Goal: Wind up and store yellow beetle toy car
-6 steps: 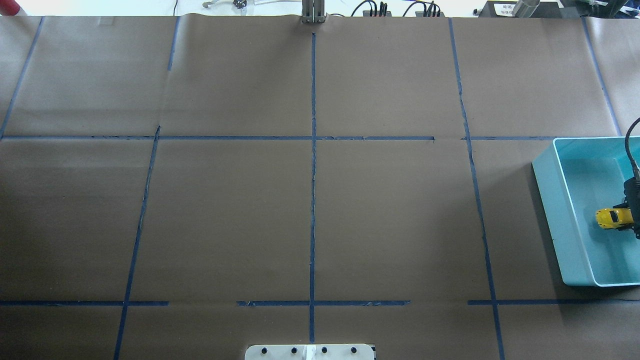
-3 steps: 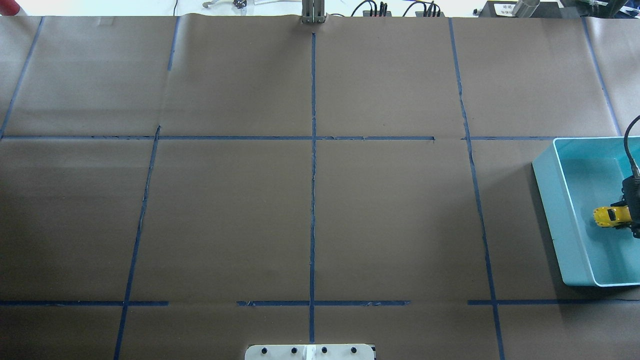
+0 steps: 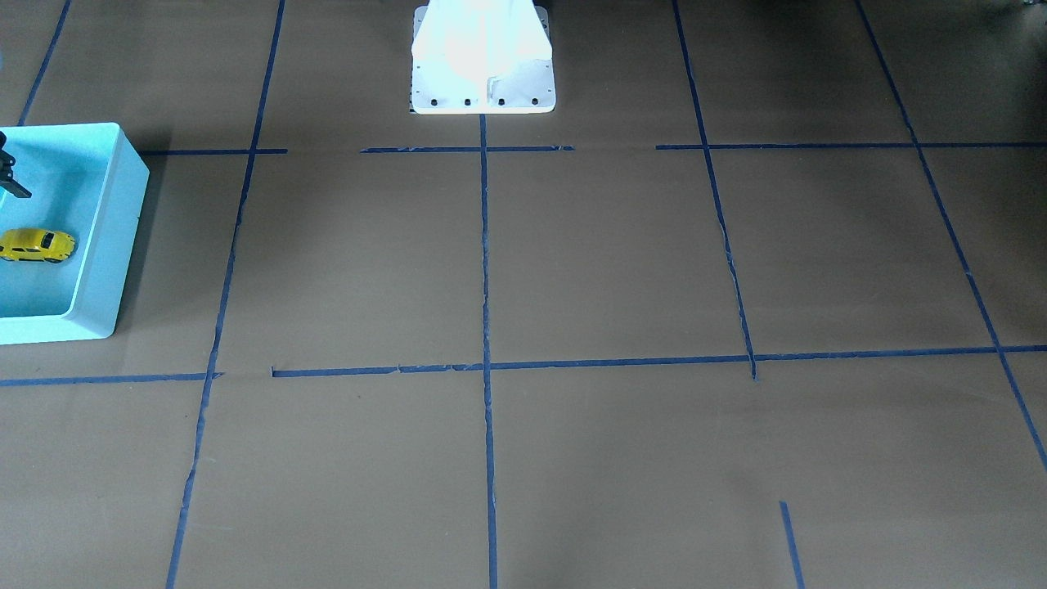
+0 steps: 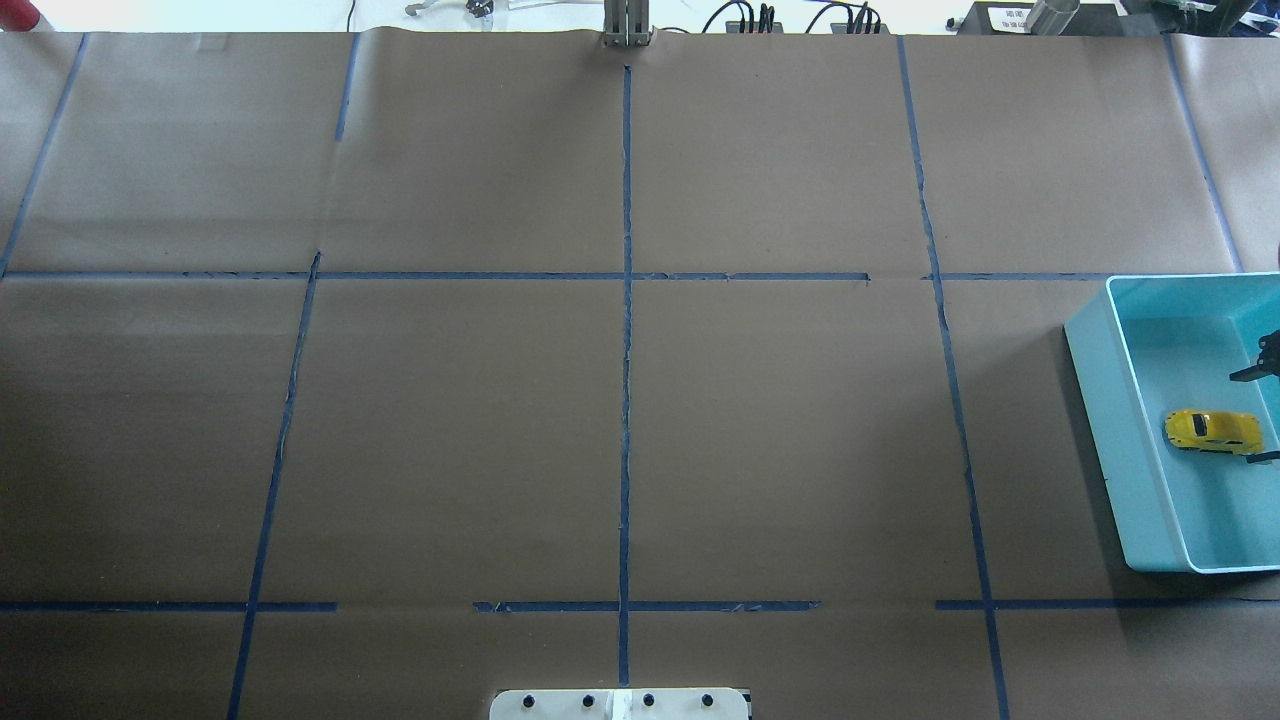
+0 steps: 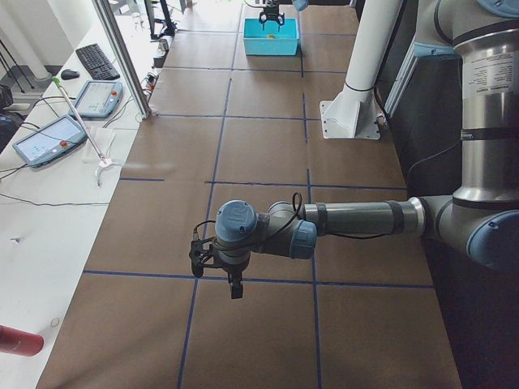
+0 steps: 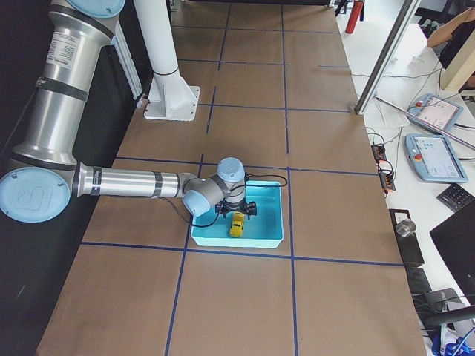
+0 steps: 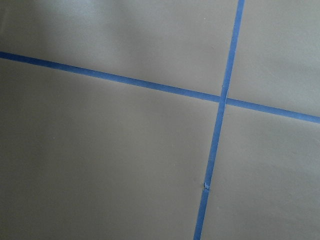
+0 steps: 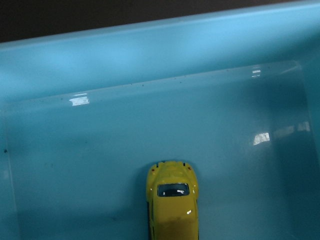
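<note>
yellow beetle toy car (image 4: 1210, 430) in turquoise bin (image 4: 1115, 420) — clear of walls

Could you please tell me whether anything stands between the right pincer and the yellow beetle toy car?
Nothing visible does. The yellow beetle toy car lies alone on the floor of the turquoise bin. The right pincer hangs open just above it, not touching it.

The right tool (image 6: 236, 212) was cut off by the overhead view's right edge, with only dark fingertips (image 4: 1258, 368) showing. The turquoise bin (image 4: 1125, 430) ran out of frame there too. The right wrist view cropped the front of the yellow beetle toy car (image 8: 172, 197). The left tool (image 5: 215, 274) showed only from the side, and how far its jaws stood apart was unreadable.
</note>
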